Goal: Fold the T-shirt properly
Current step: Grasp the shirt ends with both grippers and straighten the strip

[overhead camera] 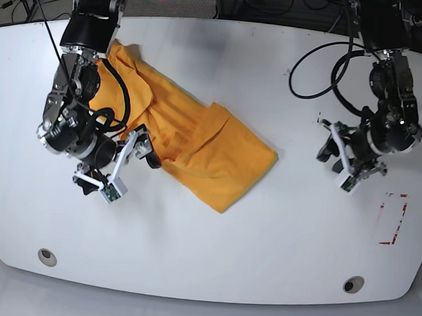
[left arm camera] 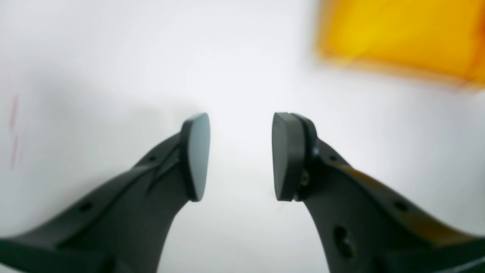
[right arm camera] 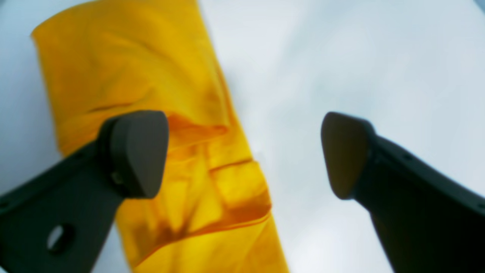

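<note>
A white desk (overhead camera: 291, 252) fills most of the base view, with a dark strip along its far edge. Two round metal-rimmed grommets (overhead camera: 47, 257) sit by the near edge, one toward each side, and a red broken rectangular outline (overhead camera: 394, 219) marks the surface at the view's right. Black cables (overhead camera: 327, 65) loop above the desk beside my arms, and more run along its far edge.

The mustard-yellow T-shirt (overhead camera: 218, 155) lies as a long, creased strip, slanting from the far left toward the middle. My right hand (overhead camera: 130, 172) is over the desk beside the strip, partly blocking the base view of it; its fingers are wide apart. My left hand (overhead camera: 339, 163), well to the other side, also has its fingers apart, with nothing between them.
</note>
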